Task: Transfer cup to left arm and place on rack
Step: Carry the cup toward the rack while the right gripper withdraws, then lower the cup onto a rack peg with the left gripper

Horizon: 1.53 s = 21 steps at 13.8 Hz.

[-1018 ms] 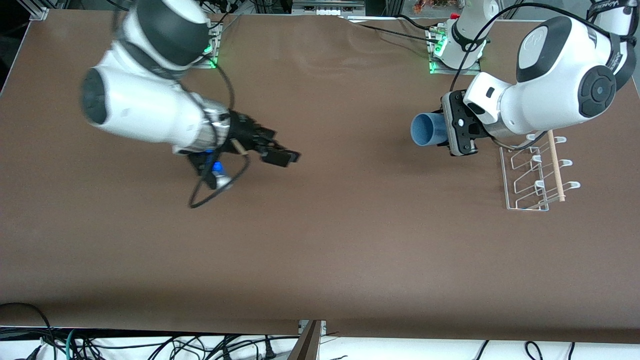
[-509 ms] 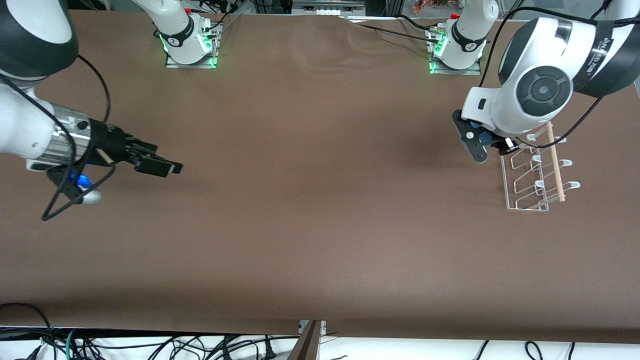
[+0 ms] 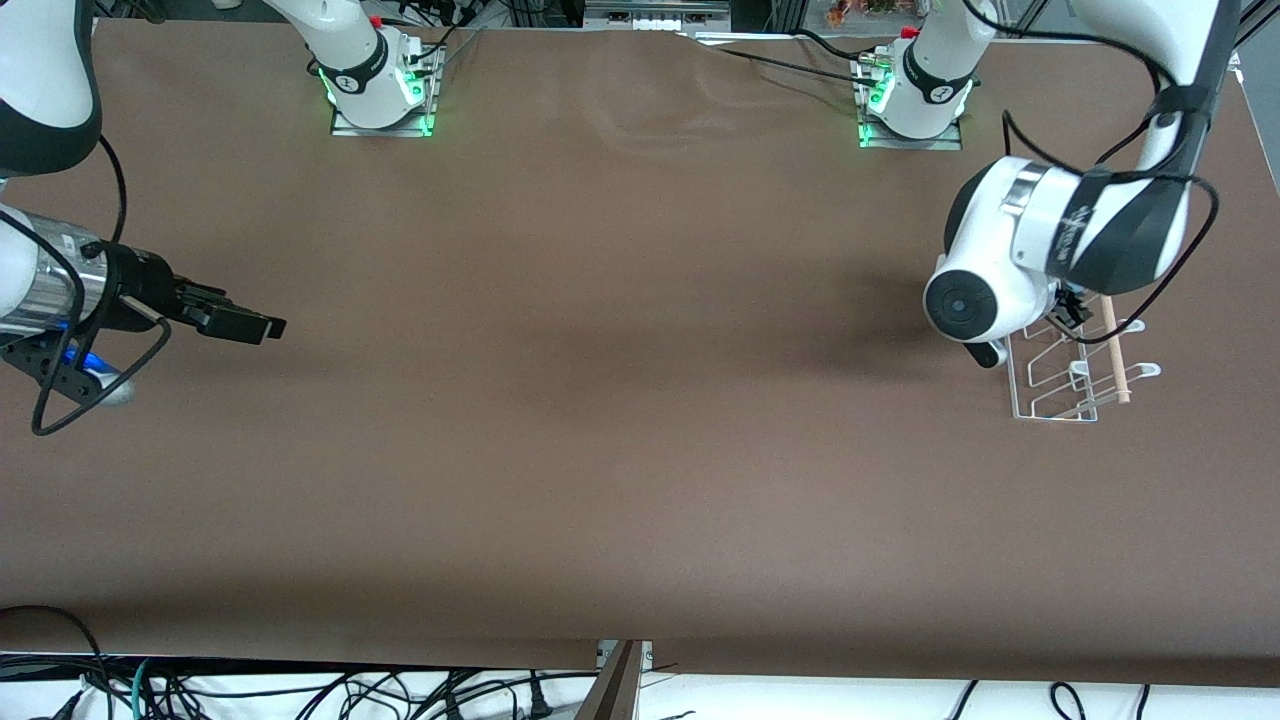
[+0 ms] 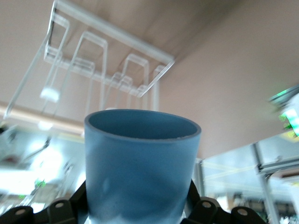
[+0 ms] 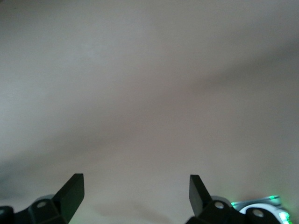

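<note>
The light-blue cup sits between my left gripper's black fingers, held near its base with its open mouth turned toward the white wire rack. In the front view the left arm's wrist covers the hand and the cup, above the end of the rack nearest the arm bases. The rack's wooden rod shows beside the wrist. My right gripper is open and empty at the right arm's end of the table, with only bare table ahead of it in the right wrist view.
The brown table spreads between the two arms. Both arm bases stand at its back edge. The right arm's black cable loop hangs under its wrist. Cables lie past the table's front edge.
The left arm has swung the cup over to the rack, and its wrist now hides the cup from the front. The right arm has drawn back to its end of the table, gripper open.
</note>
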{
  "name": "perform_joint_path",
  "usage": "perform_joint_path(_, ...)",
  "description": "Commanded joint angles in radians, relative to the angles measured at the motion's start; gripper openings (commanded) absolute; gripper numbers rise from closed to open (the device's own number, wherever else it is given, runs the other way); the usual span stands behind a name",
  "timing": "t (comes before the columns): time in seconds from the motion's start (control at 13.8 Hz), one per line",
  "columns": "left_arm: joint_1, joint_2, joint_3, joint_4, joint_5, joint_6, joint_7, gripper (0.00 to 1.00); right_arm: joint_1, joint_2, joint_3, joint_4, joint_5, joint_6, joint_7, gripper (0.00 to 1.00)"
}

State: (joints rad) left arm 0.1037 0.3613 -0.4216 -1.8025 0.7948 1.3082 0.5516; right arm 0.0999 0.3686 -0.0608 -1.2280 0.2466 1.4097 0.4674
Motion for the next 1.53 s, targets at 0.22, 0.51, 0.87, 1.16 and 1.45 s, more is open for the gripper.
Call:
perform_joint_path(0.22, -0.007, -0.045, -0.020, -0.220, 0.236, -0.014, -0.146, 0.00, 0.001, -0.299, 0.072, -0.468, -0.182, 0.260, -0.091, 0.99)
perform_joint_path(0.51, -0.007, -0.047, -0.034, -0.351, 0.372, -0.013, -0.275, 0.00, 0.000, -0.408, 0.072, -0.599, -0.257, 0.327, -0.240, 0.99)
perform_joint_path(0.87, 0.005, -0.061, -0.034, -0.449, 0.386, -0.004, -0.286, 0.05, 0.001, -0.398, 0.072, -0.581, -0.286, 0.288, -0.277, 0.99)
perform_joint_path(1.16, 0.033, -0.058, -0.032, -0.504, 0.446, 0.032, -0.298, 0.09, 0.004, -0.387, 0.072, -0.576, -0.285, 0.291, -0.265, 0.99)
perform_joint_path(1.45, 0.065, -0.038, -0.034, -0.525, 0.469, 0.075, -0.317, 0.14, 0.003, -0.384, 0.069, -0.576, -0.286, 0.301, -0.279, 0.99)
